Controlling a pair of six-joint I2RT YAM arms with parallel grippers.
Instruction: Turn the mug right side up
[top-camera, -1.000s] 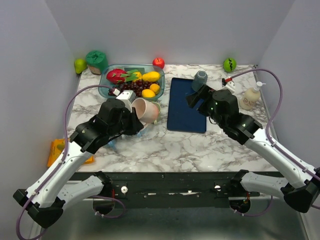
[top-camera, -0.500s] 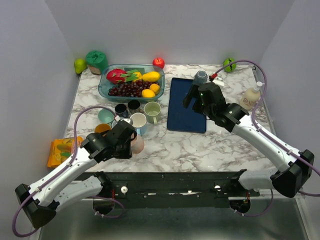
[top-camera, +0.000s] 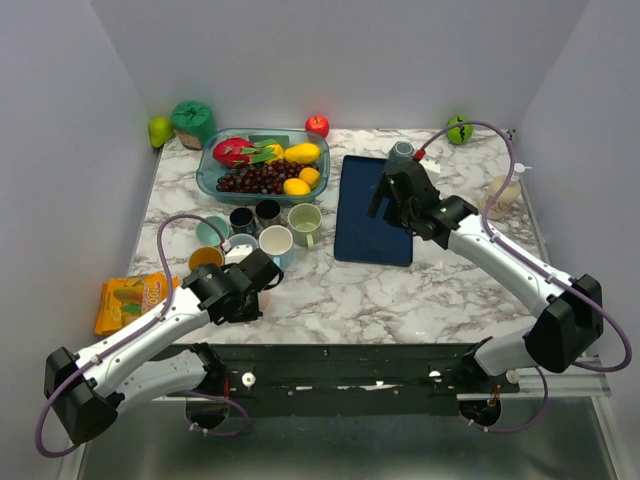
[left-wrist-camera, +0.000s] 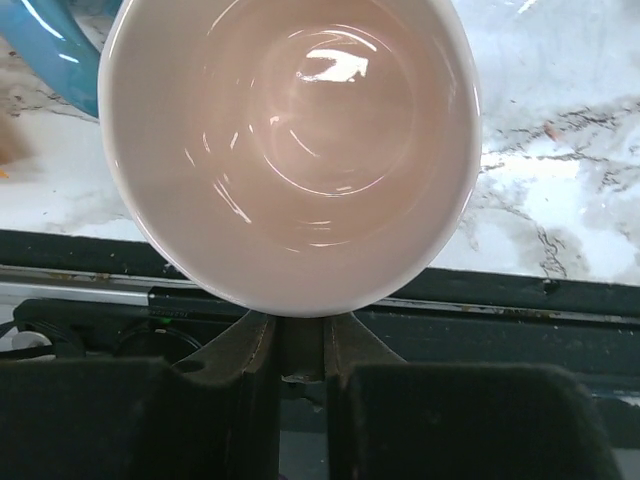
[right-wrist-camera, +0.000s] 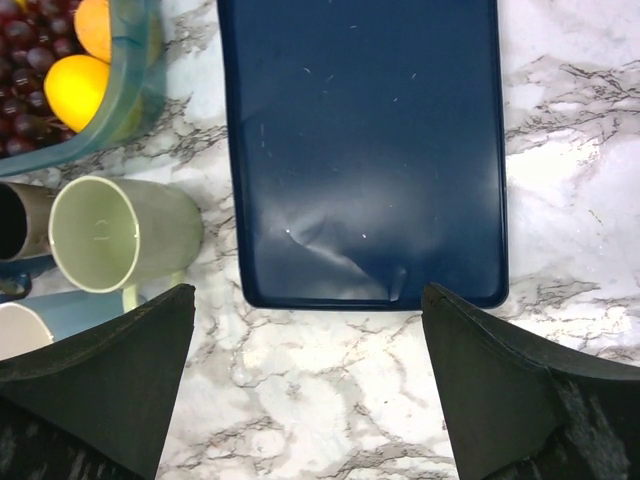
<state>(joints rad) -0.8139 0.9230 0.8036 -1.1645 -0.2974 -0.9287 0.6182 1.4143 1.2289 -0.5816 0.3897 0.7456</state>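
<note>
Left claw is clamped on the handle of the pink mug, at the near-left edge of the counter, mouth facing the wrist cam. Right claw is spread wide apart over the dark blue tray, far right.

Below my right gripper lay flat blue mat, free room; mugs crowded nr its left.

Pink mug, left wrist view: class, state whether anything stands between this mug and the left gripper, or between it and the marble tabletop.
Nothing visible does. The left gripper is shut on the handle of the pale pink glossy mug. Bare white marble tabletop lies beside it; a blue mug sits close at upper left.
</note>
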